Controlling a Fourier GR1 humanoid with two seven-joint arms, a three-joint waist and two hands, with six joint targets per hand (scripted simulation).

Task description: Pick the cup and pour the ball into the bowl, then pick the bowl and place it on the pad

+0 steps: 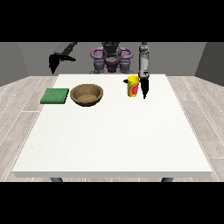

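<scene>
The cup [133,86] stands upright at the table's [113,140] far side, right of the bowl [86,94]; the pad [55,96] lies just left of the bowl. The hand at the view's right [144,87] hangs just beside the cup, holding nothing; how its fingers lie cannot be told. The hand at the view's left [54,62] hovers off the table's far left corner. The cup looks light, stiff and smooth, so it is probably best gripped round its middle and kept upright. The ball is not visible.
</scene>
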